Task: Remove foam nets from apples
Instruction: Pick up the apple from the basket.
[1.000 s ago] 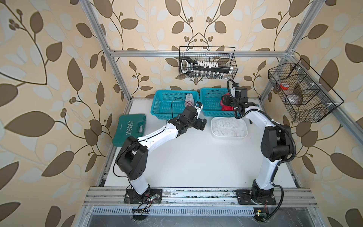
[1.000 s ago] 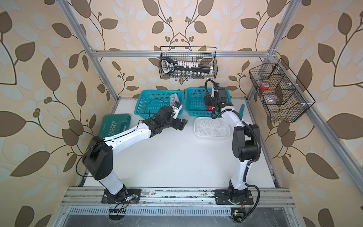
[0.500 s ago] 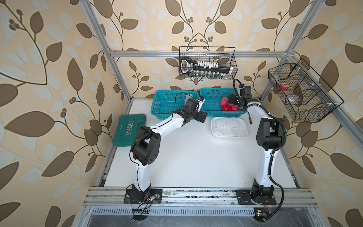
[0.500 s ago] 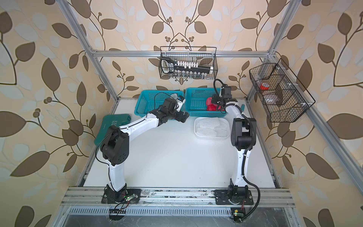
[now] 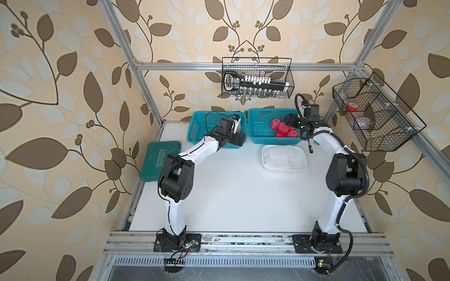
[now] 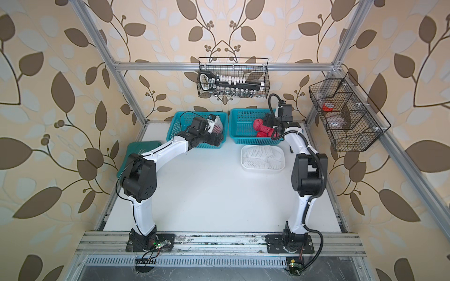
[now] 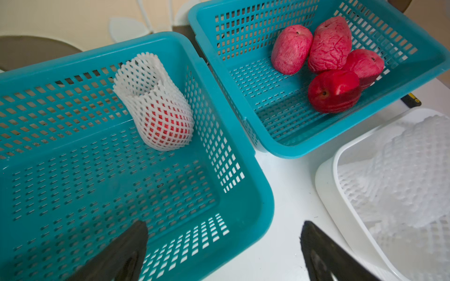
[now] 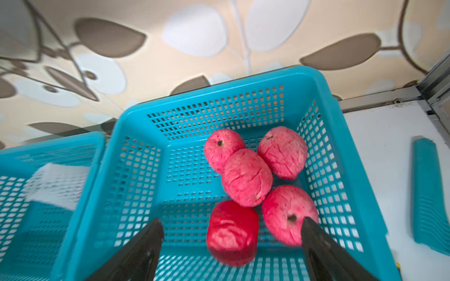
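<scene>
the right gripper (image 8: 231, 220) has just spread its jaws wide and empty over the far right basket (image 8: 219, 102), leaving five bare apples (image 8: 247, 177) there, while the left gripper (image 7: 222, 223), fully spread and empty, hangs near the far left basket (image 7: 73, 170), where one last apple (image 7: 168, 124) awaits stripping of its foam net (image 7: 143, 73).

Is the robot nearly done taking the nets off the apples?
Nearly. Done: five bare apples lie in the right basket, and pulled-off nets lie in the white tray. In hand: nothing; the left gripper and right gripper have open, empty jaws. Left: one netted apple in the left basket needs its foam net removed.
</scene>
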Controlling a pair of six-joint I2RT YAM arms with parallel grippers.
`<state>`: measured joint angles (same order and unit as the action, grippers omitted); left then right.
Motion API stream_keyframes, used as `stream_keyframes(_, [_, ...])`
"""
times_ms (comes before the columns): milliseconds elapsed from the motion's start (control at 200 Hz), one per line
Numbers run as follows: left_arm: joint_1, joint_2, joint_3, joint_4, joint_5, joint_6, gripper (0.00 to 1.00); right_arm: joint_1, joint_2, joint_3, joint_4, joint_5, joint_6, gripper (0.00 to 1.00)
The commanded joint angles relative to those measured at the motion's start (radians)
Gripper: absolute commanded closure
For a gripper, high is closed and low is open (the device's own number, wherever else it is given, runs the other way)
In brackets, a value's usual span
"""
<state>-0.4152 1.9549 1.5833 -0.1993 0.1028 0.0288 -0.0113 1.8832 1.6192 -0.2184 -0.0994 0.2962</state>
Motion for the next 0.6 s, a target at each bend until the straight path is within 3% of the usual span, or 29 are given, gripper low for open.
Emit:
stream_keyframes(0, [0.061, -0.011, 0.074, -0.029, 0.049, -0.037, 0.01, 0.017, -0.152, -0.136, 0.114, -0.108, 0.047, 0.12])
stream_keyframes(370, [0.131, 0.212, 0.355, -0.143, 0.033, 0.003, 0.01, 0.178, -0.532, -0.656, 0.477, -0.149, 0.09, 0.1])
stream_keyframes(595, [0.131, 0.333, 0.455, -0.095, 0.126, 0.048, 0.01, 0.22, -0.719, -0.905, 0.615, -0.088, 0.063, 0.09])
